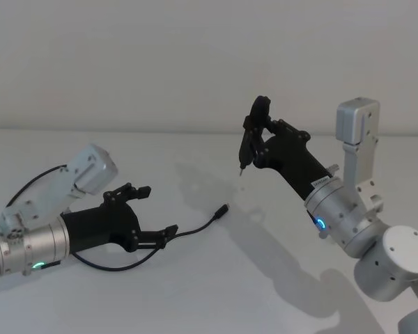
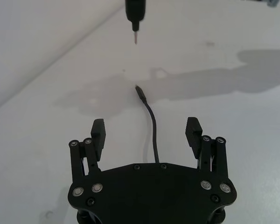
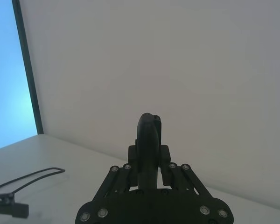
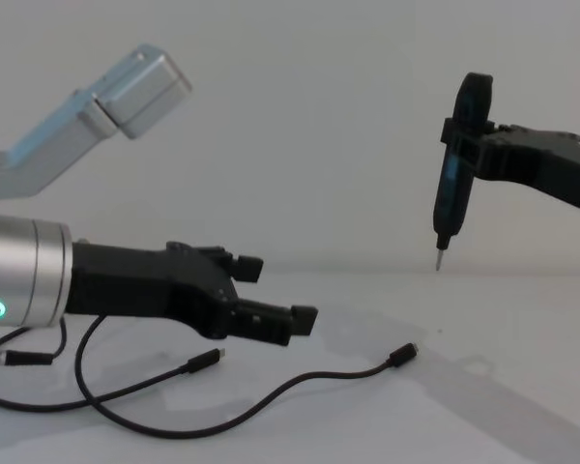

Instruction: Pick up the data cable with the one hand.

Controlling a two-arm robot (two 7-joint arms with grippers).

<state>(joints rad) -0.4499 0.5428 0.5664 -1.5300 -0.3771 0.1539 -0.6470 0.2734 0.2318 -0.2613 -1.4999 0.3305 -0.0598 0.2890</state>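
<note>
Cable first: your data cable (image 1: pixel 202 225) lies loose on the white table (image 1: pixel 195 299), curving from under the left arm out toward the middle, and its plug (image 4: pixel 403 354) rests on bare tabletop. From the left wrist you see the cable (image 2: pixel 154 128) running straight out between the two fingers. Your left gripper (image 1: pixel 157 210) is the one at work: low over the table, green ring glowing on its silver wrist, fingers spread wide on either side of the cable and nothing pinched. From the chest you can see the gripper (image 4: pixel 275 290) hanging just above the cable (image 4: pixel 319 379). Farther out, your right gripper (image 1: pixel 259 136) is raised well clear of the table, clamped on a narrow black tool (image 4: pixel 454 184) with its thin metal point aimed down.
</note>
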